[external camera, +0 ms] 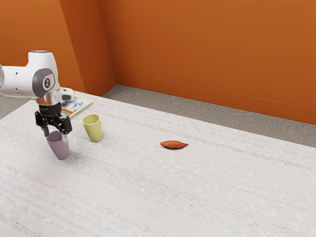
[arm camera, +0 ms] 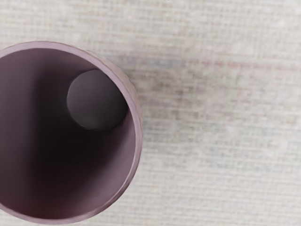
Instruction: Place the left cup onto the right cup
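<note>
A purple cup (external camera: pixel 59 146) stands upright on the white table (external camera: pixel 197 187) at the exterior view's left. My gripper (external camera: pixel 56 132) hangs right over its rim, open, with the fingers spread about as wide as the cup. From the hand's camera I look down into the purple cup (arm camera: pixel 61 141), and its round bottom shows inside. A yellow-green cup (external camera: pixel 93 127) stands upright a short way to the right of the purple one and a little further back.
A flat printed book (external camera: pixel 75 105) lies behind the cups near the table's far edge. A small orange-brown sweet potato (external camera: pixel 174 144) lies mid-table to the right of the cups. Orange walls stand beyond the table.
</note>
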